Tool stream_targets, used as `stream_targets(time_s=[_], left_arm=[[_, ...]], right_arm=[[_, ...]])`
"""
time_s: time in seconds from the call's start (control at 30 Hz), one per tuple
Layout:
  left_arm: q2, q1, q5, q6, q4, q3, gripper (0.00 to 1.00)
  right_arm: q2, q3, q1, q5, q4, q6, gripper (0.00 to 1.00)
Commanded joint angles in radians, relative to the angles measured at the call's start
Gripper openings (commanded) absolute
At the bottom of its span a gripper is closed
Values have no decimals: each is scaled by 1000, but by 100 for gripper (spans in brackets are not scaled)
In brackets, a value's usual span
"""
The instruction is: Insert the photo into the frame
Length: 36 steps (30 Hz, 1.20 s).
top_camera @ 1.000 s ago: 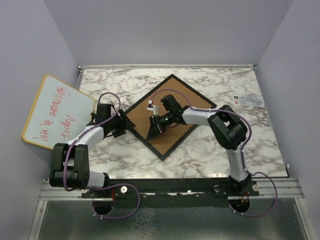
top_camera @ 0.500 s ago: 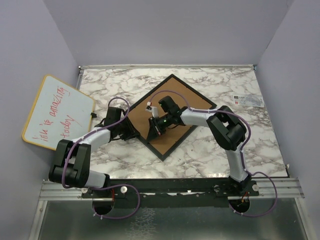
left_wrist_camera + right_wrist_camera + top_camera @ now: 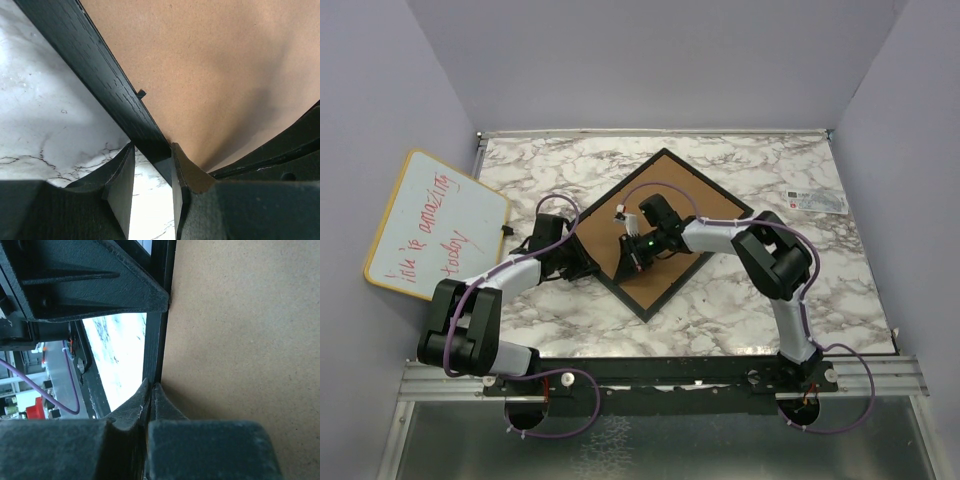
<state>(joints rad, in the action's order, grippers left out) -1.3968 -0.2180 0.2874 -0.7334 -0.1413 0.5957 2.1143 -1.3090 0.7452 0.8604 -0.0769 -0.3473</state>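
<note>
The frame (image 3: 695,171) lies face down as a diamond on the marble table, and the brown backing board (image 3: 670,185) fills its back. The photo is hidden. My left gripper (image 3: 584,266) is at the frame's lower-left side. In the left wrist view its fingers (image 3: 182,175) straddle and hold the black rail (image 3: 100,65) beside the board (image 3: 210,65). My right gripper (image 3: 628,258) is over the board near that same side. In the right wrist view it (image 3: 151,390) is shut, with its tips on the seam between the rail (image 3: 159,350) and the board (image 3: 240,340).
A yellow-rimmed whiteboard (image 3: 435,225) with red writing leans off the table's left edge. A small printed card (image 3: 813,200) lies at the far right. Purple walls stand on three sides. The marble table (image 3: 740,300) shows around the frame.
My left gripper has moved right from beside the frame onto its lower-left rail. My right gripper has lowered slightly. Little differs over the last half second.
</note>
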Motion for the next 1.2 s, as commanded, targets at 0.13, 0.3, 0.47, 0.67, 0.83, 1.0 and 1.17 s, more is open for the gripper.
stream_targets(time_s=[0.13, 0.3, 0.47, 0.67, 0.83, 1.0, 1.17], left_arm=[[-37, 0, -121, 49, -67, -28, 25], [-39, 0, -123, 51, -67, -26, 25], [-42, 0, -123, 51, -67, -23, 24], [-47, 0, -124, 54, -66, -22, 24], [-51, 0, -125, 55, -67, -20, 24], [-53, 0, -128, 54, -67, -19, 24], [-51, 0, -129, 54, -67, -19, 24]], right_arm=[[-67, 44, 4, 8, 115, -37, 1], [-85, 62, 4, 16, 157, -55, 1], [-43, 39, 5, 13, 117, -50, 1], [-2, 32, 11, 2, 104, -60, 1], [22, 22, 14, 5, 90, -58, 1], [34, 21, 15, -27, 51, -43, 1], [35, 31, 14, -37, 26, -25, 1]])
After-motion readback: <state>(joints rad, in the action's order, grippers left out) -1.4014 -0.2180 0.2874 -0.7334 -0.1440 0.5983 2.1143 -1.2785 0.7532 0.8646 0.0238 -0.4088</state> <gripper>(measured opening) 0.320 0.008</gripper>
